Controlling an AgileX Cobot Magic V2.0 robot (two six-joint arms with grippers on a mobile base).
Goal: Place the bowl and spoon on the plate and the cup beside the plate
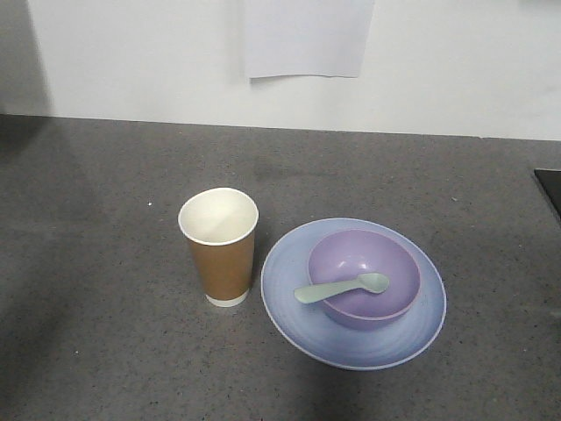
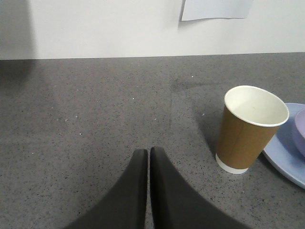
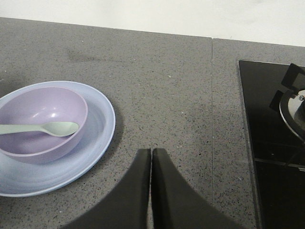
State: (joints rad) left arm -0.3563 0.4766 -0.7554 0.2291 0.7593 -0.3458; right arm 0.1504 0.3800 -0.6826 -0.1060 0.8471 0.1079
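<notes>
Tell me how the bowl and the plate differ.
The bowl is lilac and deep; the plate is pale blue and shallow. The bowl is narrower and sits on the plate, which rests on the counter. The bowl holds the spoon, scoop inside and handle over its rim; the plate holds the bowl. Both are round, smooth and upright.

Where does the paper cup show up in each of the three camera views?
Front view: cup left of centre, just left of the plate.
Left wrist view: cup at right, plate edge beyond it.
Right wrist view: not in it.
Shared landmark: the plate.
</notes>
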